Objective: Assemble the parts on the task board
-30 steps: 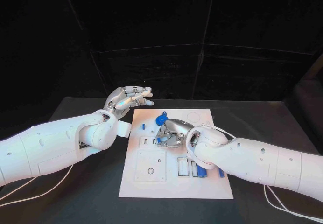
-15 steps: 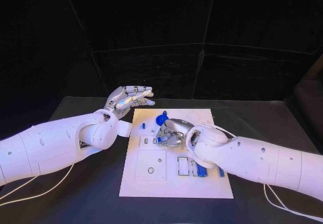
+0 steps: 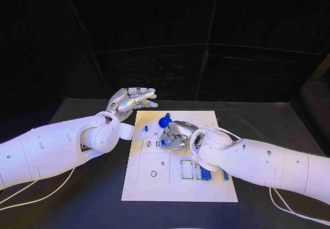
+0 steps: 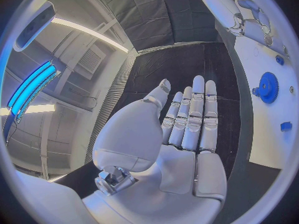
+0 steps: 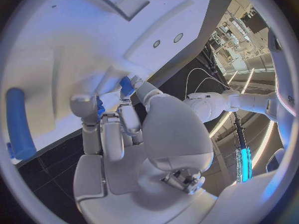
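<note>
The white task board [image 3: 206,188] lies in the middle of the black table. My right hand [image 3: 175,136] is bent down over the board's middle, and its fingertips pinch a small blue part [image 5: 126,86] above the board [image 5: 74,35]. A blue gear [image 3: 165,122] stands just beyond that hand. Blue rods [image 3: 205,172] lie in slots near my right forearm, one of them long [image 5: 19,122]. My left hand [image 3: 130,101] hangs above the board's far left corner with flat, spread fingers [image 4: 193,119] and holds nothing. The gear [image 4: 268,87] is beside it.
A small blue peg [image 3: 146,128] stands on the board's left side, beside white rectangular blocks [image 3: 153,169]. My left forearm [image 3: 62,148] covers the table left of the board, my right forearm [image 3: 268,164] the right. Bare black table [image 3: 261,114] lies beyond.
My right hand has shifted very slightly over the board's middle. The left hand has stayed where it was.
</note>
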Tool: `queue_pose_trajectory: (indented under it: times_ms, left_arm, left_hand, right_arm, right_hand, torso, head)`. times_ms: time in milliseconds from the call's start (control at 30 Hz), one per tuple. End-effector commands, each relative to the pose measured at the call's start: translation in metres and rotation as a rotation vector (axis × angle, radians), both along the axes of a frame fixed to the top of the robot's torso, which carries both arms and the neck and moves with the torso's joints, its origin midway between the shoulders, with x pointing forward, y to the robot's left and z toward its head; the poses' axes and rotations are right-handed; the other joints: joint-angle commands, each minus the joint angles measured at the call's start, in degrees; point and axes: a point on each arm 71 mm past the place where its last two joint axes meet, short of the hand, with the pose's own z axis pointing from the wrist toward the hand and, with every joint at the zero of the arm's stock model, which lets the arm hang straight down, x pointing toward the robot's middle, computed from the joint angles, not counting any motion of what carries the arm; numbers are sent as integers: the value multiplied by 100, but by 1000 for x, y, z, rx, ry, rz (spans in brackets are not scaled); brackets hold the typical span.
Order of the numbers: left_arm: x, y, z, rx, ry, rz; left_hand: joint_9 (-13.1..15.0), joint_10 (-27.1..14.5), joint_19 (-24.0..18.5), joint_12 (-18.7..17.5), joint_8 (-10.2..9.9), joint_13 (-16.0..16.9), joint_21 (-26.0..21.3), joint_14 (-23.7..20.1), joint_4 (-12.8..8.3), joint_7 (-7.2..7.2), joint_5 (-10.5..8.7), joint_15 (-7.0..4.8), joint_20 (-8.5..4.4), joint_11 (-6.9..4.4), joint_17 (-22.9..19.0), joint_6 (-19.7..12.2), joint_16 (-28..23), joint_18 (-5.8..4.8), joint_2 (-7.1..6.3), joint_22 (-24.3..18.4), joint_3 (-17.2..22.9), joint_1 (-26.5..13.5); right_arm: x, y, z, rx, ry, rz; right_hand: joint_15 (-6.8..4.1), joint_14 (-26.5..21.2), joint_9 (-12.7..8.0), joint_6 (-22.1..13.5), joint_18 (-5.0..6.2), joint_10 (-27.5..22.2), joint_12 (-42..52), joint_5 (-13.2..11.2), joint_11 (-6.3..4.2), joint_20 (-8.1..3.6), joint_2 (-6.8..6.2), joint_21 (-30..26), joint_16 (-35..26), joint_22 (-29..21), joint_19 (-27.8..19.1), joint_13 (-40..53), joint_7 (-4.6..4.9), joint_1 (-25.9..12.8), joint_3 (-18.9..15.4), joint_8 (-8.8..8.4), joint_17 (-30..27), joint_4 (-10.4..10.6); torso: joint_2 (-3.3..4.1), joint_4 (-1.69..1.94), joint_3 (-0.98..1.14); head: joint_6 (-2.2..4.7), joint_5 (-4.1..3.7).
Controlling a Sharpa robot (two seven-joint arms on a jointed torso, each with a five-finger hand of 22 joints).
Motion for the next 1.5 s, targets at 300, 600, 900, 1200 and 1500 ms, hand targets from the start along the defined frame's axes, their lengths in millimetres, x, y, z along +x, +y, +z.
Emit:
queue_pose_trajectory:
  times_ms: [300, 600, 900, 1200, 1500]
  left_arm:
    - [0, -1, 2, -9, -12, -11]
    - [0, 0, 2, -8, -11, -10]
    - [1, 0, 1, -7, -10, -9]
    - [1, -1, 1, -7, -8, -11]
    - [1, -2, 1, -8, -4, -17]
  left_hand:
    - [-3, 28, 21, -30, -28, -6, -39, 3, -17, 20, 10, 7, 18, 4, 12, 28, -27, 80, 20, -10, 12, -42]
    - [-3, 28, 21, -30, -28, -6, -39, 3, -17, 20, 10, 7, 18, 4, 12, 28, -27, 80, 20, -10, 12, -42]
    - [-3, 28, 21, -30, -28, -6, -39, 3, -17, 20, 10, 7, 18, 4, 12, 28, -27, 80, 20, -10, 12, -42]
    - [-3, 28, 21, -30, -28, -6, -39, 3, -17, 20, 10, 7, 18, 4, 12, 28, -27, 80, 20, -10, 12, -42]
    - [-3, 28, 21, -30, -28, -6, -39, 3, -17, 20, 10, 7, 18, 4, 12, 28, -27, 80, 20, -10, 12, -42]
  right_arm:
    - [-1, -2, -6, -45, 22, -10]
    - [-1, -1, -6, -39, 17, -16]
    - [-1, -2, -4, -22, 3, -23]
    - [0, -2, 0, 30, -35, -47]
    - [-3, -2, 9, 138, -115, -25]
  right_hand:
    - [51, 456, -51, -207, -49, -83, -75, -60, 54, 33, -124, -60, -51, -42, -46, -56, 84, -240, -110, -165, 826, 99]
    - [84, 450, -63, -346, -39, -139, -110, -104, 89, 70, -236, -98, -64, -97, -66, -112, 113, -378, -316, -253, 804, 200]
    - [102, 453, -57, -444, -37, -156, -101, -336, 108, 90, -244, -110, -62, -108, -59, -116, 131, -405, -521, -299, 814, 293]
    - [140, 447, -62, -657, -32, -228, -121, -462, 156, 120, -316, -141, -74, -157, -69, -166, 179, -487, -969, -375, 795, 475]
    - [187, 420, -64, -868, -7, -284, -123, -439, 211, 165, -326, -234, -128, -319, -144, -204, 237, -436, -1435, -380, 690, 640]
  torso:
    - [3, 1, 0]
    - [1, 0, -1]
    - [-3, 3, 3]
    - [-4, -2, 4]
    - [0, 8, 3]
  head:
    - [4, -5]
    - [-7, -10]
    - [23, -25]
    - [32, -27]
    - [82, -51]
